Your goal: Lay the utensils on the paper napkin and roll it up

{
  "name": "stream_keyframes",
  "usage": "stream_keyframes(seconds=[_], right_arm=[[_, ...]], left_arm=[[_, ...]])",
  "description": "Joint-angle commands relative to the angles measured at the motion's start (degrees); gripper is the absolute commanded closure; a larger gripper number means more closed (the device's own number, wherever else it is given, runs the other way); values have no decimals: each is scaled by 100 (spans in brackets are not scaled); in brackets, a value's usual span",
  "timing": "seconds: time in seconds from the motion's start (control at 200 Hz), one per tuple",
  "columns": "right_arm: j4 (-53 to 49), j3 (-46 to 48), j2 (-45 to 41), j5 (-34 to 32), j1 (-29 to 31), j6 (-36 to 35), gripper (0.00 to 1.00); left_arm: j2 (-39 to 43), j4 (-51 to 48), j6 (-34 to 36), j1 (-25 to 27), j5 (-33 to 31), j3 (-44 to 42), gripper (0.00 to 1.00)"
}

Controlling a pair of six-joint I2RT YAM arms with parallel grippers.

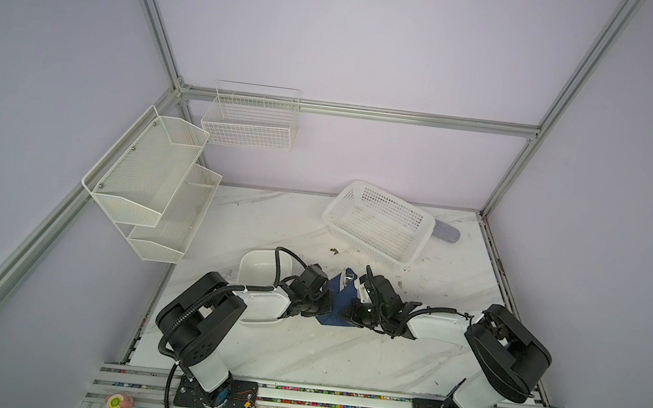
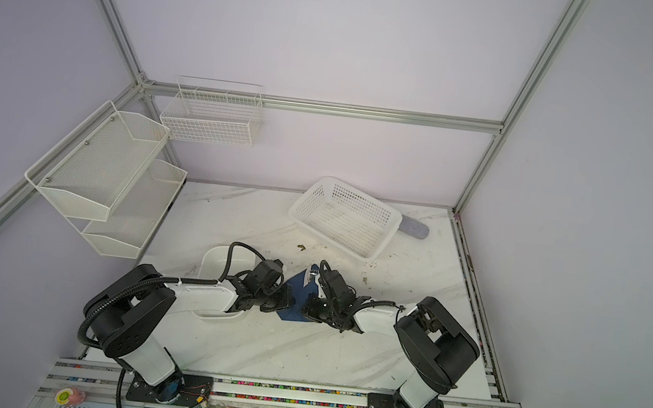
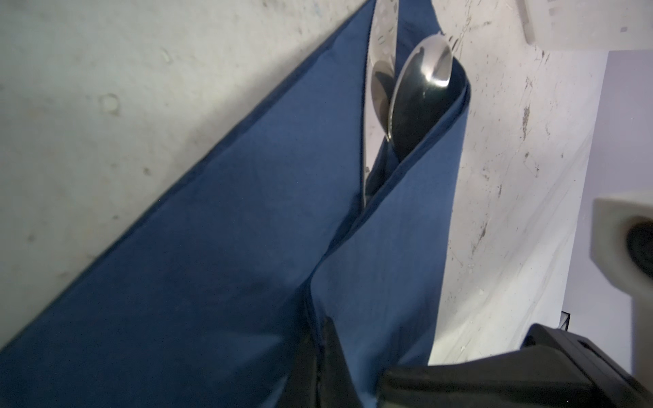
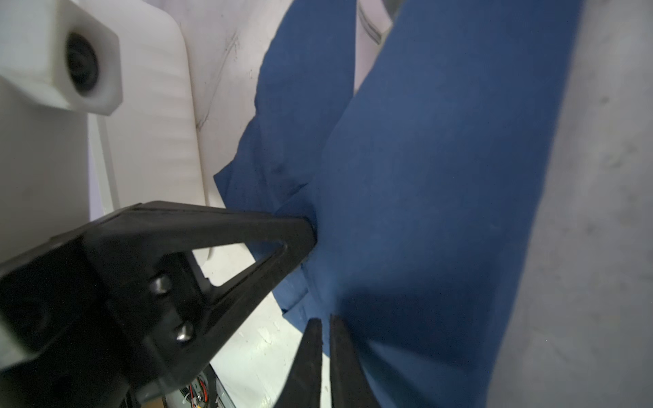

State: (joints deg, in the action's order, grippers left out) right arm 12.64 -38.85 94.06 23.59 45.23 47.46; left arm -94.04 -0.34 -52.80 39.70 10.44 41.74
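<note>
Left wrist view shows the blue paper napkin point(image 3: 212, 265) folded over the spoon point(image 3: 420, 92) and knife point(image 3: 383, 35) on the tabletop point(image 3: 106, 70). Their tops poke out. In the right wrist view, the left tool point(image 4: 309, 229) pinches a napkin fold. The right tool point(image 4: 325, 319) has its fingers together at the napkin's edge.

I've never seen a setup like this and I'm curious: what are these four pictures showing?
Two robot arms work at a marble table. Two pictures look down from overhead; the two close-ups come from cameras on the arms' wrists. On the table lie a white dish, a white basket and a navy paper napkin folded around a spoon and knife. The left claw is shut on the napkin; the right claw looks shut on its edge too.
</note>
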Motion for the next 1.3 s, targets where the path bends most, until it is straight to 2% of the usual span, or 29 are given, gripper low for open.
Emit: stream_keyframes(seconds=[0.0,0.355,0.395,0.46,0.51,0.59,0.695,0.78,0.865,0.96,1.295], right_arm=[[-97,-140,136,-50,62,-82,89],[-421,-151,383,-253,80,-128,90],[-412,-141,387,-235,82,-128,90],[-403,-127,362,-233,77,-140,90],[-395,-119,350,-237,78,-132,90],[-359,-123,359,-198,75,-134,90],[-340,-123,367,-189,81,-132,90],[-342,-123,360,-197,80,-131,90],[-333,-124,359,-192,82,-128,90],[-315,-123,367,-180,81,-122,90],[-306,-158,381,-186,78,-107,90]], left_arm=[[44,-362,103,38,-77,-81,100],[205,-391,162,37,-18,-32,100],[268,-409,164,38,-24,-17,95],[395,-438,160,37,-89,-30,95],[495,-569,155,44,-211,-9,91],[619,-803,148,37,-387,48,75],[808,-1080,48,41,-616,53,74],[918,-1455,-141,31,-919,78,66],[962,-1848,-246,24,-1166,154,63],[990,-2018,-292,29,-1334,191,55],[729,-2445,-442,-97,-1795,363,45]])
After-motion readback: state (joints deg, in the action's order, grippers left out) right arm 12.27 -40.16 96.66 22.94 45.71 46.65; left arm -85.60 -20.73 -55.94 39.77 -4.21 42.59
